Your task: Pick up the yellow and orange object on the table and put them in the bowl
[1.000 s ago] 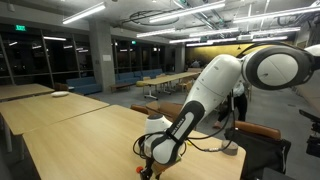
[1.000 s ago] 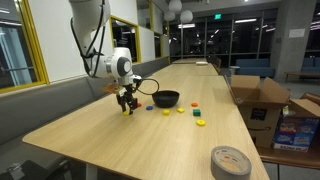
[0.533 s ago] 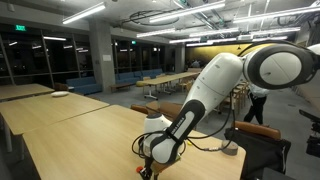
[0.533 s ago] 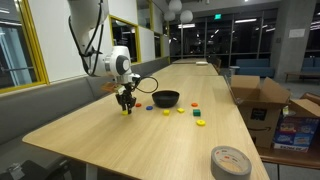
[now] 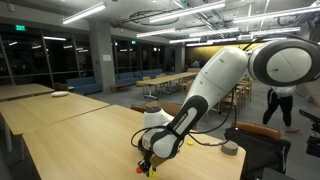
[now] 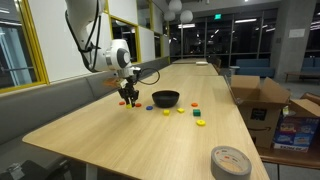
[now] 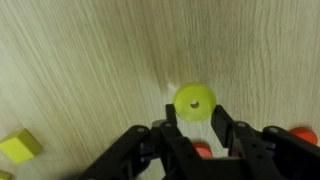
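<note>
In an exterior view the arm reaches down from the upper left, and the gripper [image 6: 128, 99] hangs low over the left part of the long wooden table [image 6: 110, 140], its tips close to the wood. Just to the right of it stands the bowl [image 6: 166, 98], black and shallow, apart from the gripper. Beyond the bowl, further right, a few tiny coloured pieces lie scattered on the table, among them a small yellow piece [image 6: 201, 122] nearest the camera (the rest are too small to name with any confidence). At the table's near right corner lies a grey tape roll [image 6: 231, 160], and a cardboard box [image 6: 258, 100] stands off the table's right edge. In the wrist view, a yellow block [image 7: 20, 147] lies on the wood at the lower left, well apart from the fingers. In the centre the gripper [image 7: 196, 118] is clenched on a yellow round piece [image 7: 194, 102] with a hole in its middle, one finger on either side of it. Whether the piece is clear of the table I cannot tell. Below the fingers an orange piece [image 7: 203, 151] shows partly, and a second orange piece [image 7: 300, 135] peeks out at the right edge.
</note>
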Motion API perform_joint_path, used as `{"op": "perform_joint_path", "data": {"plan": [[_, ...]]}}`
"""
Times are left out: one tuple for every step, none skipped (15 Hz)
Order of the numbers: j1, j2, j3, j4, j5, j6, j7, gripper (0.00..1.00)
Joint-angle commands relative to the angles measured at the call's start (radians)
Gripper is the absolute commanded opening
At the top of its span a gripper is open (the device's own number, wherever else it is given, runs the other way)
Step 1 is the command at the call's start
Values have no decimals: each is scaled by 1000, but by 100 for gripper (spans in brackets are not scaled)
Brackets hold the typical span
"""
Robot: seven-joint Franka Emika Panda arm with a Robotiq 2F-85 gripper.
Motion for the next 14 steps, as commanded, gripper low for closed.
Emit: {"op": "perform_joint_path", "data": {"plan": [[42, -80, -48, -29, -61, -10, 62, 25], [49, -93, -57, -31, -76, -11, 74, 25], [58, -104, -67, -33, -95, -9, 90, 25], [71, -113, -85, -35, -124, 0, 113, 25], [80, -116, -97, -26, -150, -4, 135, 25], [94, -118, -115, -23, -185, 2, 168, 25], [108, -121, -132, -22, -224, 9, 204, 25], [121, -122, -148, -20, -262, 15, 241, 25], [134, -121, -163, -18, -303, 21, 279, 25], [142, -120, -174, -14, -340, 22, 312, 25], [151, -116, -185, -8, -378, 23, 347, 25], [156, -112, -193, -3, -413, 26, 380, 25], [159, -108, -198, 2, -443, 26, 408, 25], [156, -104, -201, 9, -467, 28, 431, 25]]}}
